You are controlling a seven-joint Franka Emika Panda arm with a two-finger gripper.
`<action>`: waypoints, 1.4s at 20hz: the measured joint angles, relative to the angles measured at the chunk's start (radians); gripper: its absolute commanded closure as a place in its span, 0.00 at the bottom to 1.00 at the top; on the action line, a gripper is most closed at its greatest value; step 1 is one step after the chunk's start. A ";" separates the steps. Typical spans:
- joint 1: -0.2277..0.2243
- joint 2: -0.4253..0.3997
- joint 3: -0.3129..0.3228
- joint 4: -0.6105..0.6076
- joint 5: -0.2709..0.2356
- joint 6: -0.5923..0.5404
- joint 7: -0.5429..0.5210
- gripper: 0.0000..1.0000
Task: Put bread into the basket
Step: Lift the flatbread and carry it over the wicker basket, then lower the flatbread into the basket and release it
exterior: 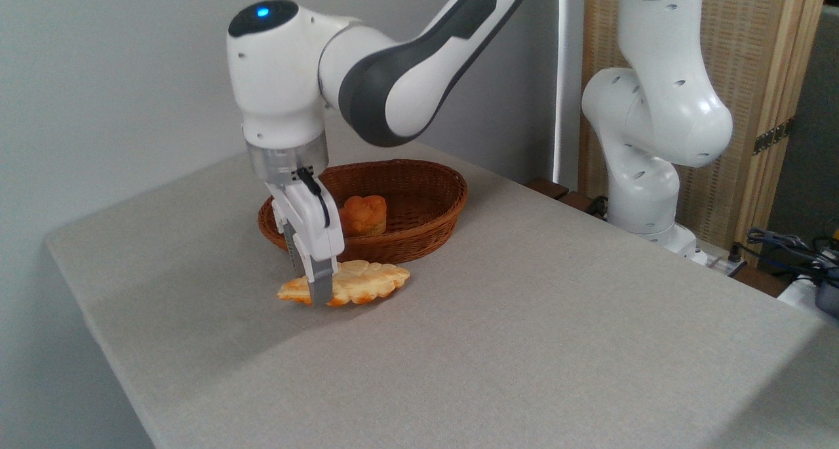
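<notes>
Fixed camera: white two-finger gripper (pixel 313 290) pointing down, jaws straddling the flat, pale-golden braided bread (pixel 357 283) across its width; whether they pinch it, cannot tell. Bread lies on grey table (pixel 524 344), just before reddish-brown oval wicker basket (pixel 426 229) holding an orange bun (pixel 362 214).

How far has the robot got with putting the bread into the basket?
Done: the gripper has reached the flat, pale golden braided loaf. In hand: its fingers straddle the loaf on the grey table. Left: lifting it into the reddish-brown woven wicker basket, beside the small orange bun.
</notes>
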 measured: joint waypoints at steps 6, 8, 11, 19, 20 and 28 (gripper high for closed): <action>0.004 -0.066 0.011 0.028 0.034 -0.034 0.005 0.56; 0.003 -0.085 0.009 0.054 0.034 -0.096 0.006 0.55; -0.008 -0.109 -0.005 0.070 0.033 -0.167 0.005 0.55; -0.072 -0.136 -0.040 0.065 -0.061 -0.412 -0.051 0.33; -0.081 -0.136 -0.041 0.061 -0.068 -0.428 -0.053 0.21; -0.184 -0.122 -0.043 0.006 -0.085 -0.443 -0.056 0.00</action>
